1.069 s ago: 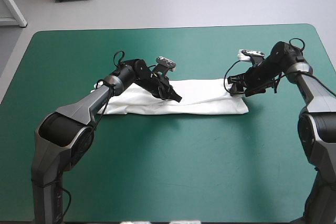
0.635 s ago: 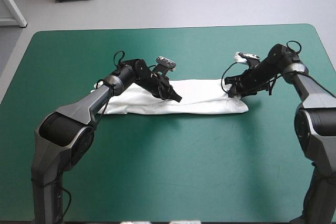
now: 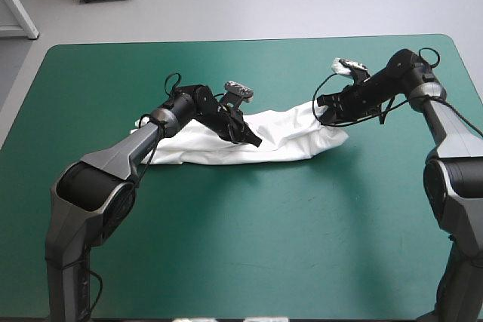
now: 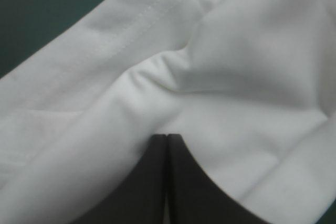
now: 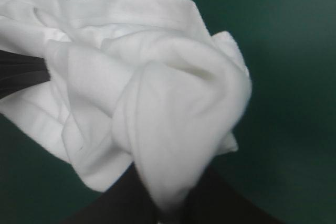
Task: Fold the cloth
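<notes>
The white T-shirt [image 3: 283, 132] lies as a long folded strip across the middle of the table. My left gripper [image 3: 253, 141] is shut, its tips pressed down on the strip's middle; in the left wrist view the left gripper [image 4: 167, 139] meets in one point against the T-shirt [image 4: 236, 51]. My right gripper [image 3: 322, 109] is shut on the strip's right end, which hangs raised and bunched off the cover. In the right wrist view the T-shirt [image 5: 173, 103] runs down between the right gripper [image 5: 168, 208], and the left gripper's fingers [image 5: 18, 74] show beyond the cloth.
The teal-green cover [image 3: 249, 246] stretches wide between the T-shirt and the table's near edge. A narrower band of cover lies between the shirt and the far edge.
My right gripper has shut on the strip's right end, lifted it and drawn it a little toward the left. The strip's right part now sags and wrinkles. My left arm has not moved.
</notes>
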You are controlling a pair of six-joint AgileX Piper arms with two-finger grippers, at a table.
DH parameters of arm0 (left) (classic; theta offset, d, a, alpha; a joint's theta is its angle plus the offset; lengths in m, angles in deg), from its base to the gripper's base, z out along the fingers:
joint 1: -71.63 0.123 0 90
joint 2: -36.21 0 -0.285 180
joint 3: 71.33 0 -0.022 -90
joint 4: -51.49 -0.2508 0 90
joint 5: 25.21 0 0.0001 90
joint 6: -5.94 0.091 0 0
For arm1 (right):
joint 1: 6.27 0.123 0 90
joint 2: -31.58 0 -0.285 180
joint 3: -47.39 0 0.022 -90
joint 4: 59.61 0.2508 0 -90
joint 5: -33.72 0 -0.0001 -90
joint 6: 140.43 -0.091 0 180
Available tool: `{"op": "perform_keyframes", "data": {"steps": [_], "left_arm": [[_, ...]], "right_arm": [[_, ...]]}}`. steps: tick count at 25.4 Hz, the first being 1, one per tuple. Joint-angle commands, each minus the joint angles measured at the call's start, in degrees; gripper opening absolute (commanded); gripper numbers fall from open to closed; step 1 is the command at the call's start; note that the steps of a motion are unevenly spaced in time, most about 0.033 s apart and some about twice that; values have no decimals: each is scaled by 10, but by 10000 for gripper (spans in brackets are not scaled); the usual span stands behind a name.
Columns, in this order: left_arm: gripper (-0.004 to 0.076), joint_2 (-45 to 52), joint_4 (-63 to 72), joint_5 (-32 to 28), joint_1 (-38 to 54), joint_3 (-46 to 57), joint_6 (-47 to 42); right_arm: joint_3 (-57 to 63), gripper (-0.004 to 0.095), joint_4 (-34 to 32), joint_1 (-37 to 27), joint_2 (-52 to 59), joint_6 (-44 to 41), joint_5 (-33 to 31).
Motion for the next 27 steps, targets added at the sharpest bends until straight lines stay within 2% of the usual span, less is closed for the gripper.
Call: {"op": "perform_keyframes", "data": {"steps": [1,5,12,17,22,27], "left_arm": [[-9,20,-27,9,1,-6,-5],[-9,20,-29,9,1,-6,-5],[-9,21,-29,8,1,-8,-5],[-9,52,-89,20,3,-24,-40],[-9,108,-146,69,36,-43,-70],[-9,191,-156,89,100,-46,-73]], "right_arm": [[-31,-17,34,1,76,8,-14],[-45,-17,33,1,117,8,-13],[-51,-17,41,1,125,8,-18],[-51,-17,49,1,125,8,-17],[-51,-16,90,4,125,16,-16],[-51,-16,149,25,125,37,-10]]}}
